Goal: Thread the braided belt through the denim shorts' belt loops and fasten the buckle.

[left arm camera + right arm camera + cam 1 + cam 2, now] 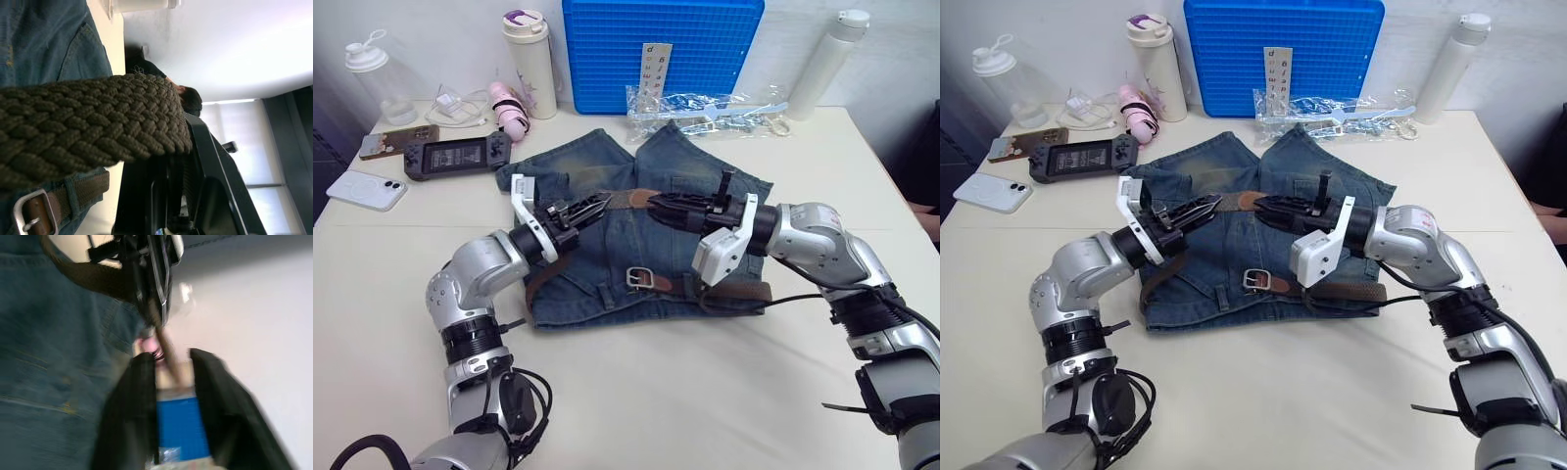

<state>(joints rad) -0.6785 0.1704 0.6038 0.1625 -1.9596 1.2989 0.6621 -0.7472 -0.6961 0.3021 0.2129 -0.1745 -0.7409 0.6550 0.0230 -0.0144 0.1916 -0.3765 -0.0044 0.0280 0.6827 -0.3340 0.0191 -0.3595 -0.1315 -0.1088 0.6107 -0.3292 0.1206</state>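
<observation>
Left eye view: denim shorts [607, 245] spread flat on the worktop [705, 392], under and between both claws. Braided belt [628, 199] stretched crosswise in the gap between left claw [597, 205] and right claw [658, 205], long axis running claw tip to claw tip. Left claw clamped on the woven strap, as confirmed in the left wrist view. Right claw parted narrowly around the leather tip [168, 355], not visibly closed, per the right wrist view. Buckle [639, 278] below both claws, nearer the robot and slightly closer to the right claw. Judged: tip nearest the right claw, so a pull along the strap axis away from that side follows. Belt loops not distinguishable.
</observation>
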